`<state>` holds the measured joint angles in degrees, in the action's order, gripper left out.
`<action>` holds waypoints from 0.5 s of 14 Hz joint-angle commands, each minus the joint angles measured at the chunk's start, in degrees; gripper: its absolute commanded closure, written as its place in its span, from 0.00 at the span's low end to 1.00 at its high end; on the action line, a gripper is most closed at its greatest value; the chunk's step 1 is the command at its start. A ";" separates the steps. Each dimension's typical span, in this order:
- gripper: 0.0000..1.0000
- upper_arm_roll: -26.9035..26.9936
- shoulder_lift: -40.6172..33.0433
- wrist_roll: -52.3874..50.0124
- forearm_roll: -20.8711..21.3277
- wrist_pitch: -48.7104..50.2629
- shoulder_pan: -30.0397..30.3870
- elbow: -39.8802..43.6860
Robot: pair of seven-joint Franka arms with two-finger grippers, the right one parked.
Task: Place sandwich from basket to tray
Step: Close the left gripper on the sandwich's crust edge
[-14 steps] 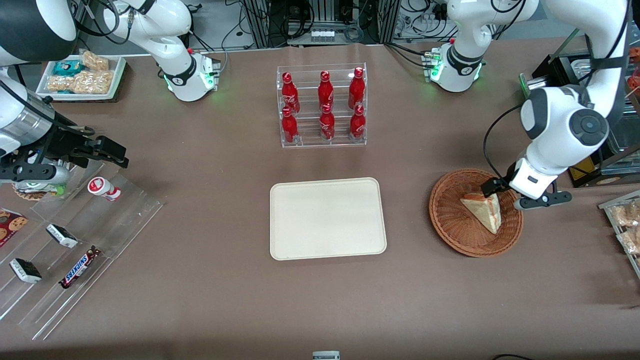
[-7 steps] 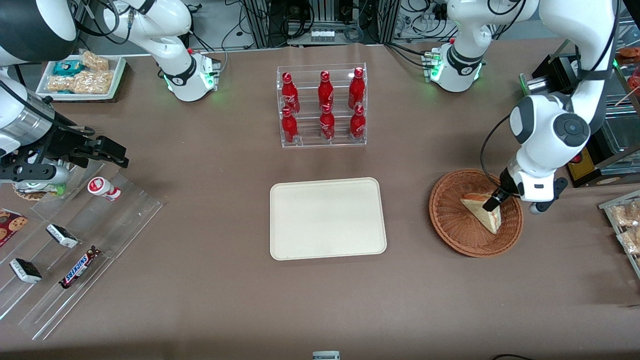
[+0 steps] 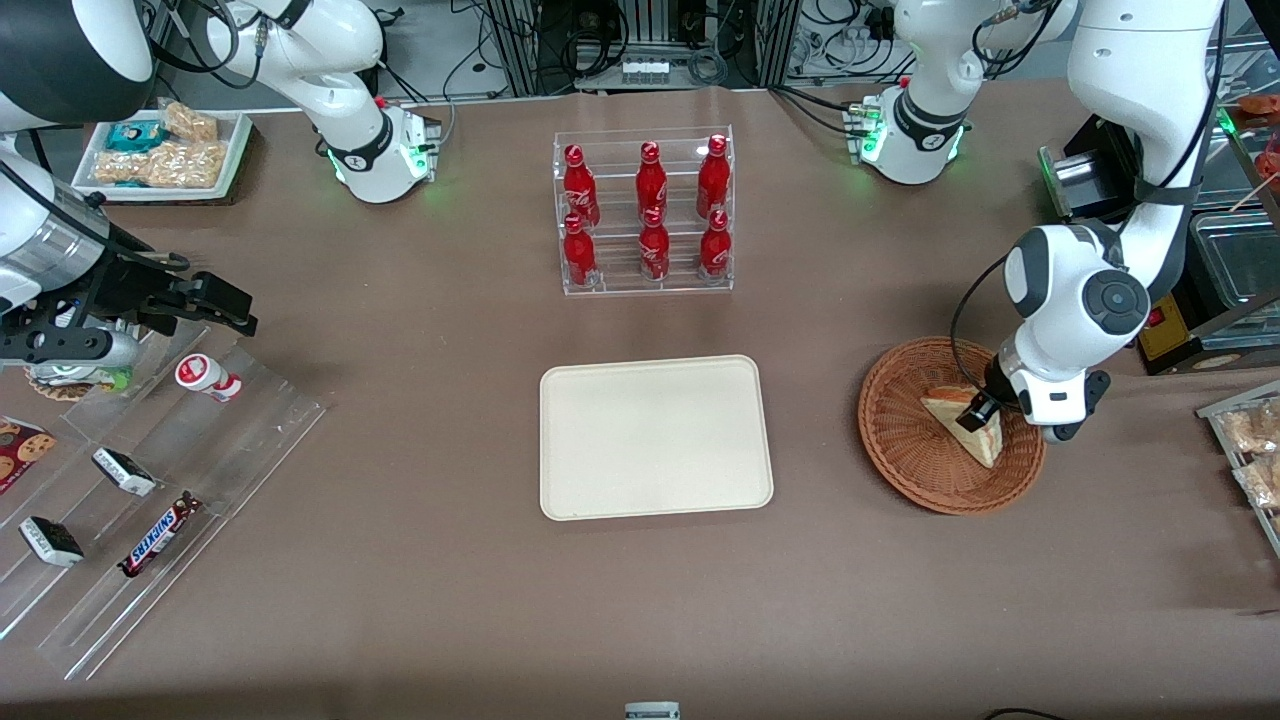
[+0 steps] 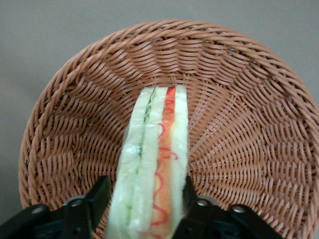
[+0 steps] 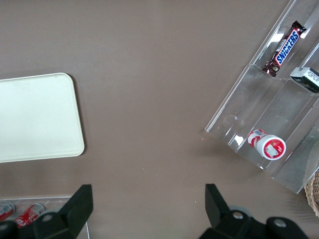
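Two fingers (image 4: pixel 97 196) of the gripper (image 4: pixel 144 209) straddle the sandwich (image 4: pixel 154 169), spread and not yet pinching, down in the basket (image 4: pixel 259 124). Risk: the soft wedge squashes or slips sideways if they close off-centre, never reaching the tray (image 3: pixel 655 437).

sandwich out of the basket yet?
No. The sandwich still lies in the basket, with the gripper straddling it, fingers apparently not yet closed.

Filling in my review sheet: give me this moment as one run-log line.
phase: grasp approach | gripper: open, fingers either side of sandwich | sandwich: in basket | tray: no sandwich yet
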<state>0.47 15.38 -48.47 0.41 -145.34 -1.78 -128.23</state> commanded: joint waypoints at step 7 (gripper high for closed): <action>0.97 -2.05 1.31 -0.49 -0.06 24.66 -5.93 20.63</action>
<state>-1.60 14.85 -48.47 0.41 -124.88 -3.89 -113.72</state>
